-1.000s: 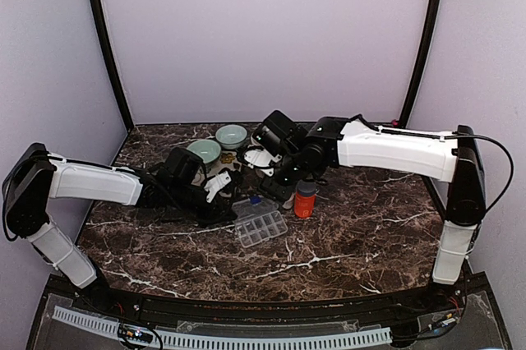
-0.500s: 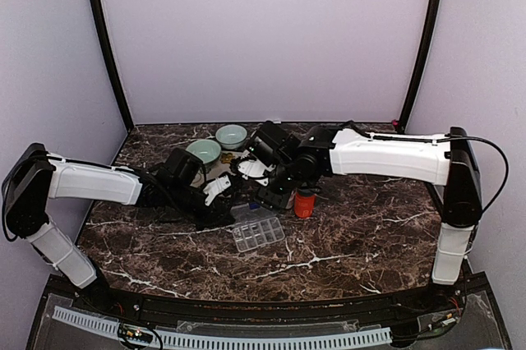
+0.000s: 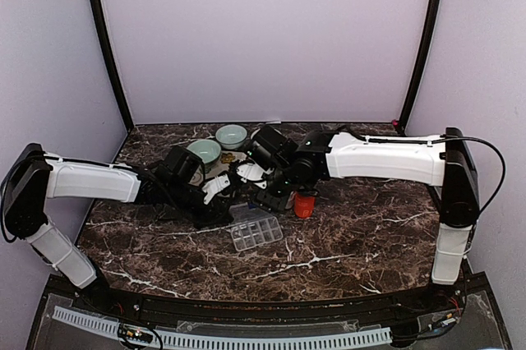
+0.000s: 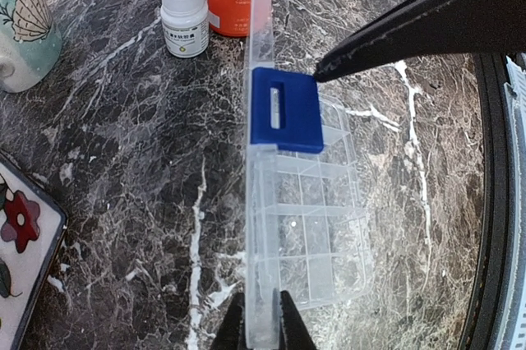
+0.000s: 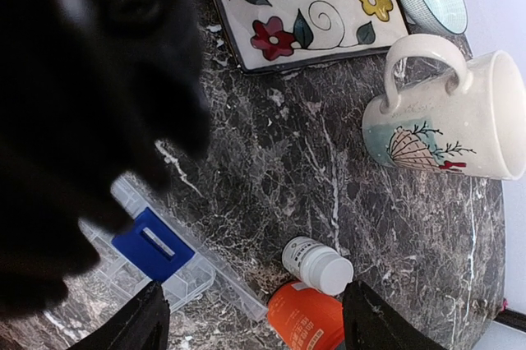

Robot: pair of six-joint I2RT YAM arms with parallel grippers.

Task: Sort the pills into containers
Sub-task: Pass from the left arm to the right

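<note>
A clear compartment box (image 4: 329,227) with a blue latch (image 4: 286,109) lies on the marble table (image 3: 345,243). Its lid (image 4: 261,202) stands upright on edge, and my left gripper (image 4: 259,321) is shut on the lid's near end. My right gripper (image 5: 255,292) hangs open above a small white bottle (image 5: 316,265) and an orange bottle (image 5: 308,317), just beyond the box (image 5: 152,243). One of its black fingers (image 4: 411,29) points at the latch. From above, both grippers (image 3: 220,200) (image 3: 275,195) meet at the box (image 3: 256,229). No pills can be made out.
A flowered tray (image 5: 304,5) and a mug standing upright sit behind the box. Two pale green bowls (image 3: 204,151) (image 3: 232,135) stand at the back. The orange bottle (image 3: 305,204) is right of the box. My left arm (image 5: 82,120) fills the right wrist view's left side.
My right gripper has come leftward and lower toward the box and has opened a little wider. The box has shifted slightly nearer. My left gripper keeps its hold.
</note>
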